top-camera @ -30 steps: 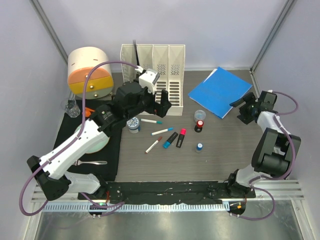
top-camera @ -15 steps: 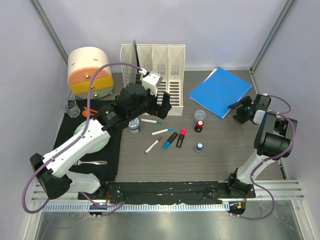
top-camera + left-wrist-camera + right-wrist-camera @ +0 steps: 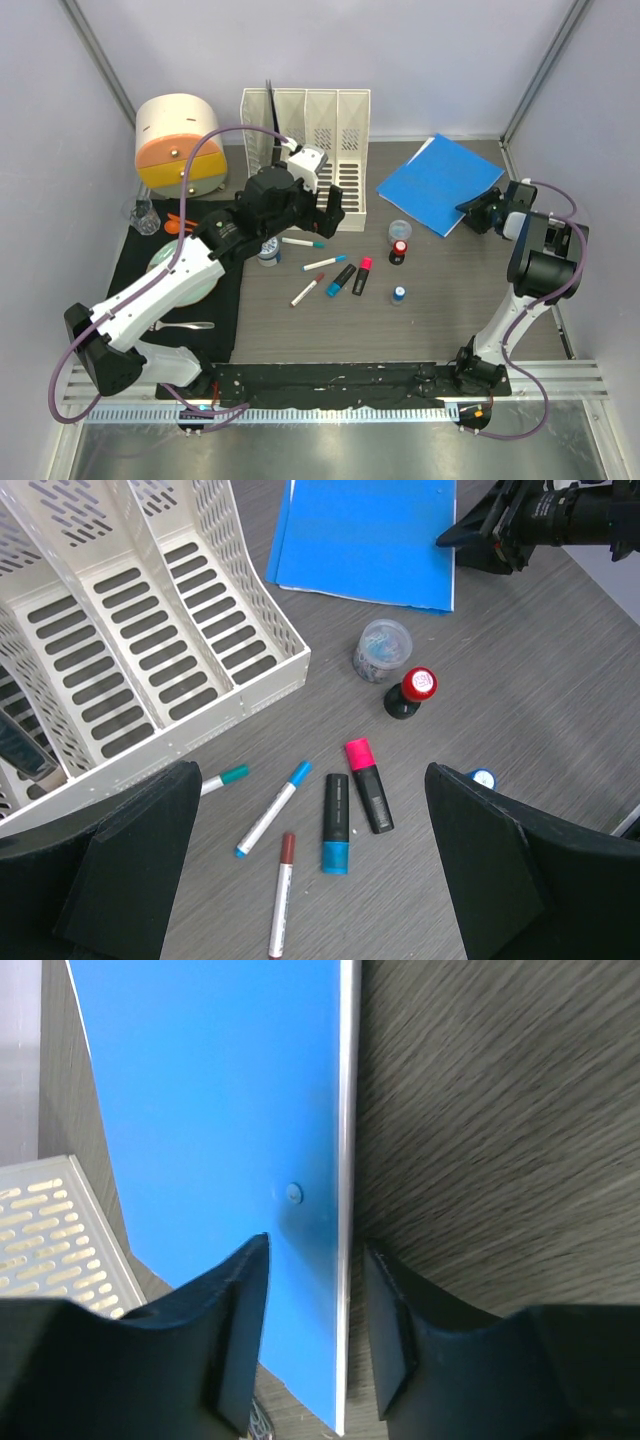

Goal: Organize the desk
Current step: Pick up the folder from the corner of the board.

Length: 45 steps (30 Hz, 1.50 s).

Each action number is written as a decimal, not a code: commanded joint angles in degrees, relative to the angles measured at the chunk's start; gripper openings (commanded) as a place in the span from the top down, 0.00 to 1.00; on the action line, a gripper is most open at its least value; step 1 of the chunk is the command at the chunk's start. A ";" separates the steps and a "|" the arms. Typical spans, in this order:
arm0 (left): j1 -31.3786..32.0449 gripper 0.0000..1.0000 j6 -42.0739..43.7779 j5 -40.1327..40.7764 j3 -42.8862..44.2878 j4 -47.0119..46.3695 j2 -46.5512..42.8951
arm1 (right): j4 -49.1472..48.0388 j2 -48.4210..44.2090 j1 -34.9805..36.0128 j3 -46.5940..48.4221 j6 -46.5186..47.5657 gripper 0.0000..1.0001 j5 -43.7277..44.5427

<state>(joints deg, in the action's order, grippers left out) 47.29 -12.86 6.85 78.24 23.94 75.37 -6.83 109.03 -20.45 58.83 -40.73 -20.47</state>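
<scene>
Desk [image 3: 450, 320]: left gripper [image 3: 310, 770] gapes wide, empty; right gripper [image 3: 312, 1250] half-closed astride folder [image 3: 200, 1110] edge, contact unclear, folder's ends in view.

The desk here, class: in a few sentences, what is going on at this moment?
Two robot arms work over the desk. The right end effector straddles an edge of the blue folder, jaws apart, not yet clamped. The left end effector hangs wide open above the loose markers beside the file rack, holding nothing.
</scene>
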 commanded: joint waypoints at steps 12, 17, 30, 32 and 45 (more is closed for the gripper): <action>0.17 0.00 -0.06 -0.17 -0.89 -2.50 -0.84 | 1.47 0.92 0.32 -1.52 2.06 0.99 3.24; 0.09 0.00 -0.41 -1.22 -1.16 -2.94 -0.67 | 1.38 -0.66 0.32 -1.70 1.97 0.99 2.80; 0.17 0.00 -1.55 -2.98 -0.98 -2.94 0.48 | 3.58 -9.10 1.02 -1.26 1.53 0.99 6.32; 0.17 0.00 -1.64 -3.16 -1.07 -3.03 0.39 | 3.67 -10.76 1.11 -2.05 1.71 0.99 6.76; 0.17 0.00 -1.55 -8.78 0.78 -1.97 2.67 | 9.82 -18.41 1.20 -9.95 2.94 0.99 11.32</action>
<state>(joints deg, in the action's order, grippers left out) 47.29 -14.37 0.69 77.08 23.42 77.21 0.99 95.18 -19.53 52.27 -39.16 -12.91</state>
